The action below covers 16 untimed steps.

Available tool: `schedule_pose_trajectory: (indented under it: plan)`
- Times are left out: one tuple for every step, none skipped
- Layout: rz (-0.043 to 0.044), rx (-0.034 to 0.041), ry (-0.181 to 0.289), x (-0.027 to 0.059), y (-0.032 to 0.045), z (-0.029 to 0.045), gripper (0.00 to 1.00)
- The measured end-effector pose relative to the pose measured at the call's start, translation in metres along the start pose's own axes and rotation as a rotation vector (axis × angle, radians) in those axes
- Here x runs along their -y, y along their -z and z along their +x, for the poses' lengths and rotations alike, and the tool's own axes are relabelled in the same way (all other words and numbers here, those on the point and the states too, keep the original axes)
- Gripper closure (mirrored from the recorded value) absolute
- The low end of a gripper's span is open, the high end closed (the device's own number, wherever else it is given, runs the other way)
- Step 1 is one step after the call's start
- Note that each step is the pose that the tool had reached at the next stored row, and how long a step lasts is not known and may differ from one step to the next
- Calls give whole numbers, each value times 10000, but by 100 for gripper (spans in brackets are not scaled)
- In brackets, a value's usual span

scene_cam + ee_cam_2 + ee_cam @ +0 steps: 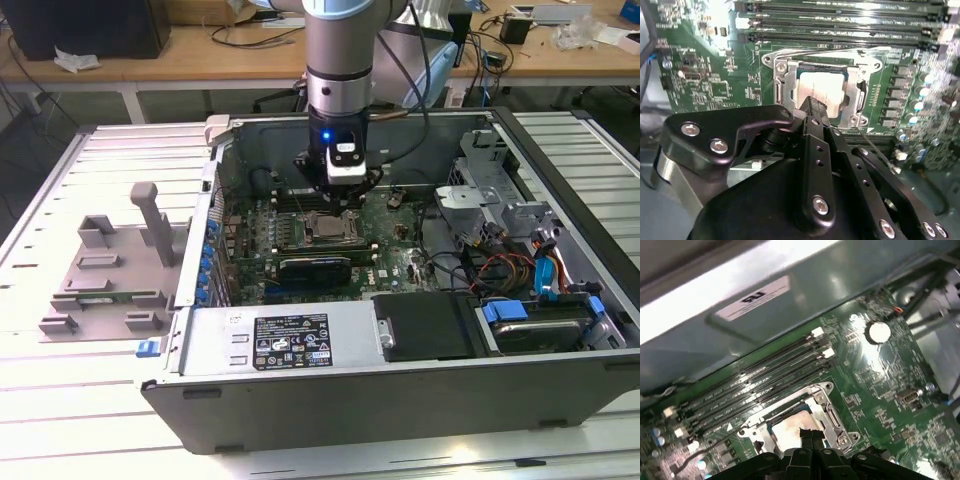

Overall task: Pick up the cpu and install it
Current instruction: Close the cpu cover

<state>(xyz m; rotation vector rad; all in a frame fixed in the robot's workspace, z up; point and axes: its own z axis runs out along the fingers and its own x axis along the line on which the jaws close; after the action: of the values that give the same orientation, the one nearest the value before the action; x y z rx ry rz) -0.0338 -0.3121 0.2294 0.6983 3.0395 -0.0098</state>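
The cpu (328,229), a small square chip with a pale silver top, lies flat inside the silver socket frame (300,232) on the green motherboard in the open computer case. My gripper (338,205) hangs just above the socket, slightly toward the back of the case. In the second wrist view the black fingertips (812,105) stand together over the near edge of the cpu (821,87). In the first wrist view the gripper (807,432) is shut with nothing between its fingers, and the cpu (790,427) sits in the metal frame (832,415) right beneath it.
A grey fixture plate (110,270) with upright blocks lies outside the case at the exterior view's left. Memory slots (840,25) run beside the socket. A power supply (290,340), coloured cables (500,265) and a drive cage (480,190) crowd the case.
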Motion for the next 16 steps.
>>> schedule_pose_trajectory:
  plan:
    - [-6,1,305,0,-1,0,89]
    - [-10,2,556,0,-2,0,89]
    - [-14,2,748,0,-2,0,89]
    - [-19,3,1042,0,-3,0,89]
    - [-24,4,1259,0,-4,0,89]
    - [-30,6,1613,0,-5,0,89]
    - [-35,6,1797,0,-6,0,89]
    - [-38,7,2016,0,-7,0,89]
    - [-46,7,2348,0,-8,1,89]
    - [-54,9,2750,0,-10,1,89]
    - [-59,10,3023,0,-11,0,89]
    - [-63,10,3237,0,-11,0,89]
    - [-66,11,3416,0,-12,0,89]
    - [-71,11,3612,0,-13,0,89]
    - [-73,12,3803,0,-13,0,89]
    - [-76,13,3983,0,-14,0,89]
